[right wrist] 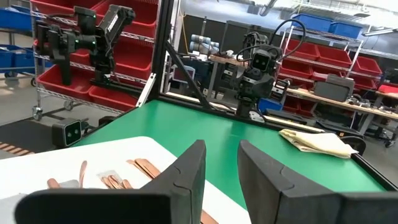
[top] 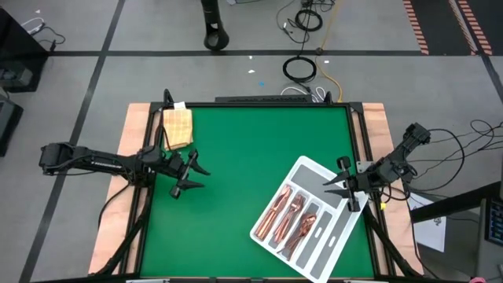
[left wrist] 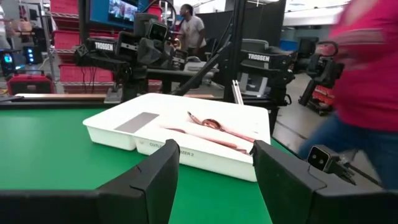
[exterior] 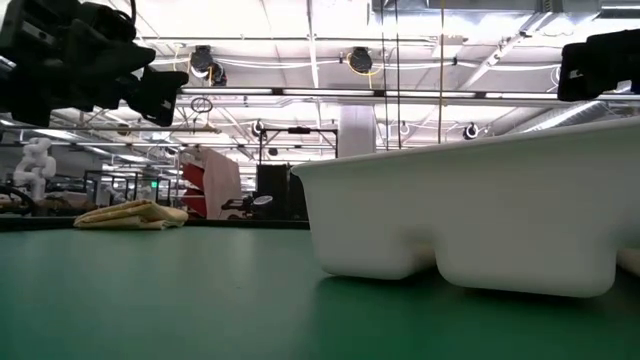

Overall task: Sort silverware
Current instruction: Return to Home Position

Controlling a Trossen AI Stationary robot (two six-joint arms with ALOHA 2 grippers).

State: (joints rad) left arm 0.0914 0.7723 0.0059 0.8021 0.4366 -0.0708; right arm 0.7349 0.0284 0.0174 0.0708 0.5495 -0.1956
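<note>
The copper silverware (top: 289, 216) lies in the slots of the white tray (top: 334, 236), which sits slanted on the green mat at the near right. The left wrist view shows a few pieces (left wrist: 211, 124) inside the tray (left wrist: 124, 134). My left gripper (top: 196, 178) hovers open over the mat's left side, pointing level toward the tray, with nothing between its fingers. My right gripper (top: 339, 189) hovers mostly shut at the tray's far right corner, above it, also with nothing between its fingers (right wrist: 221, 165); some silverware (right wrist: 127, 180) lies just below it.
A folded yellow-tan cloth (top: 178, 126) lies at the mat's far left corner, also in the low view (exterior: 130, 214). Bare green mat (top: 251, 157) spreads between cloth and tray. Beyond the table, a person in red (left wrist: 367, 74) passes and another (left wrist: 189, 28) stands farther off.
</note>
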